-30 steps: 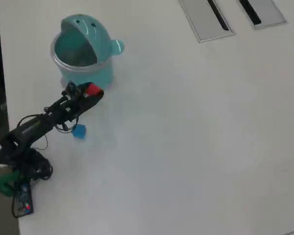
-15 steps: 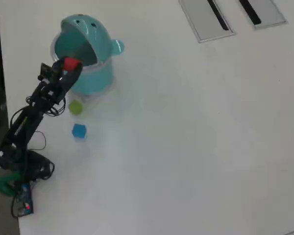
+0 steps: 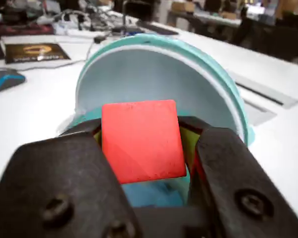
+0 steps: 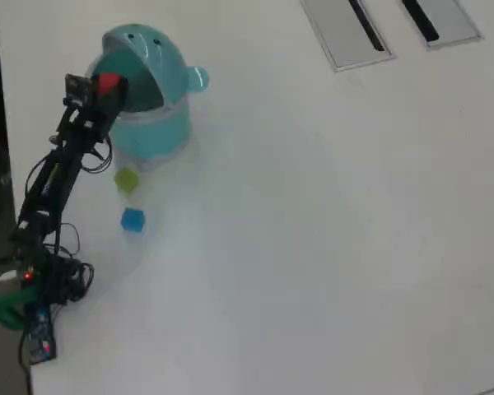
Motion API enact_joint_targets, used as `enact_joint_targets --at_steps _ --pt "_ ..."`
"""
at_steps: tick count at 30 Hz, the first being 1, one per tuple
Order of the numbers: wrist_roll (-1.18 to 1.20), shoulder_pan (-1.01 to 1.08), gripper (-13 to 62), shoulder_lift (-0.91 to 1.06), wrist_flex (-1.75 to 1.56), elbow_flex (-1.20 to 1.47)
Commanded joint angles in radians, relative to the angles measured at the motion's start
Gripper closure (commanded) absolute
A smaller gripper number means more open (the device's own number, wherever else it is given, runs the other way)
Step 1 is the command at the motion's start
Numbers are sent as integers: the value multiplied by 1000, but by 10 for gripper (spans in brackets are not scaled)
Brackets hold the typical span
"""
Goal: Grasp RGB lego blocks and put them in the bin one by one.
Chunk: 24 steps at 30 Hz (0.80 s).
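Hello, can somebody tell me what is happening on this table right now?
A small robot arm is sorting toy blocks into a teal bin. Its gripper holds the red block at the bin's opening, not yet released. The green block and the blue block lie on the white table beside the bin.

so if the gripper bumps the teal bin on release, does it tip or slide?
Probably slides rather than tips: the bin looks like thin, hollow plastic, so light, on a smooth white table. Its base seems wide, though the domed hood adds top weight. The gripper holds the red block at the rim.
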Motion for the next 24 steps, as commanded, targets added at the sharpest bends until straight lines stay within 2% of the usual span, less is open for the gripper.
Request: enact_joint_targets --at_steps 1,17,22,23,24 --pt "-31 -20 330 -12 -9 -129" --pt "-37 -87 341 -267 -20 -347" --pt "-40 -89 291 -265 -17 -325" --pt "-41 -89 270 -264 -15 -319" --pt "-63 -91 213 -264 -15 -305"
